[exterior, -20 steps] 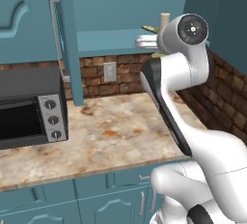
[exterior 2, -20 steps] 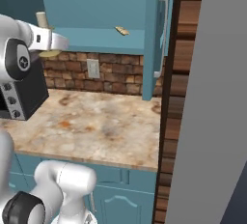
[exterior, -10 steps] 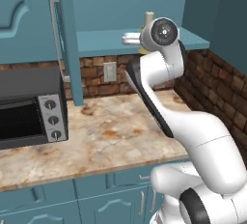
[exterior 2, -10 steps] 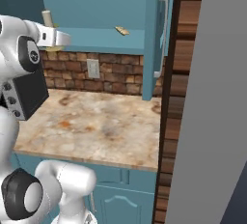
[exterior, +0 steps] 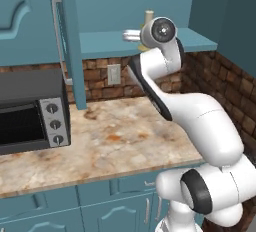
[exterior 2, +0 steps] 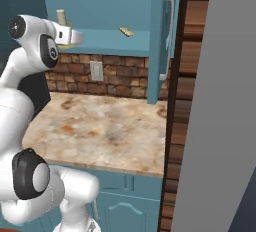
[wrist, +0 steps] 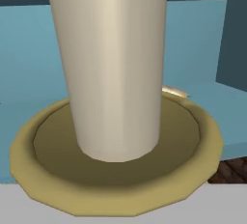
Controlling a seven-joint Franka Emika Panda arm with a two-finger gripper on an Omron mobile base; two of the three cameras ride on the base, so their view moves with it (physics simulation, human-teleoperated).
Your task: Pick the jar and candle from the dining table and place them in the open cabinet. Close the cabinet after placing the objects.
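Step in hand: the placing of the candle (wrist: 113, 68) in the cabinet (exterior: 100, 1); the arm is raised to shelf height, and the gripper (exterior 2: 75, 37) is closed on the candle's brass holder, which in the hand view sits right under the camera, cream stub upright in its dish; in the left base view the stub shows just above the wrist, at the near edge of the shelf (exterior: 100, 43).

Whether the holder's foot already touches the shelf, I cannot tell; from the right base view it appears to be at or just above the near lip, towards the left part of the open bay.

A small tan object (exterior 2: 125, 31) lies further right and deeper on the shelf; I cannot identify it; it is well apart from the candle.

Open doors stand on both sides, the right door (exterior 2: 162, 36) with its bar handle facing out.

Below: marbled tabletop (exterior: 115, 136), toaster oven (exterior: 30, 111) at left.

Next move, as judged: carry the candle a little deeper, lower until the foot rests flat, then open the fingers and withdraw straight back; the risk is tipping it on release near the lip; door closing is not yet done.
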